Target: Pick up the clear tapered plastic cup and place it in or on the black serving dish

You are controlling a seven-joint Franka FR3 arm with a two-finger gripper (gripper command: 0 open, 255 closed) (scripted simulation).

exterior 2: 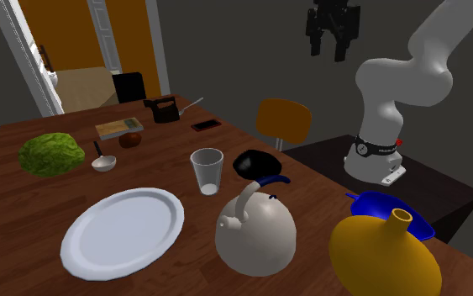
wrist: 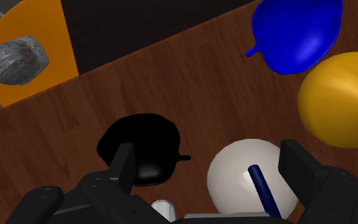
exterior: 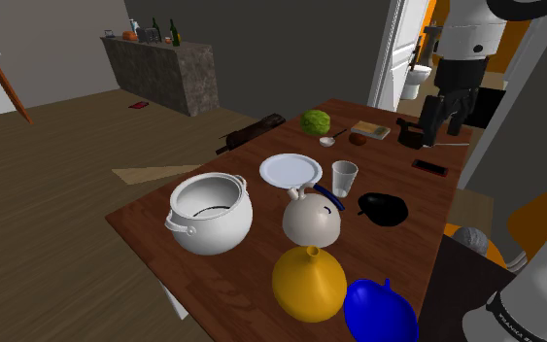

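One clear cup [exterior 2: 207, 171], one black dish [exterior 2: 254, 161], one pincer [exterior 2: 328, 46], fingers apart

Open air lies above the dark wooden table [exterior: 425, 194], where the black two-finger gripper [exterior 2: 327, 49] hangs high over the crockery, fingers apart. Below, the clear tapered cup [exterior 2: 207, 171] is hemmed in. The cream round kettle with a blue handle [exterior 2: 255, 231] stands just beside it, the glossy black serving dish [exterior 2: 258, 163] is near, and the white round plate [exterior 2: 123, 229] lies on the other side. Straight down, nothing blocks cup or dish. A yellow gourd-shaped vase [exterior: 308, 282] and a blue bowl [exterior: 380, 311] crowd the shoulder view's near end. Bare wood runs between the dish and the table edge.
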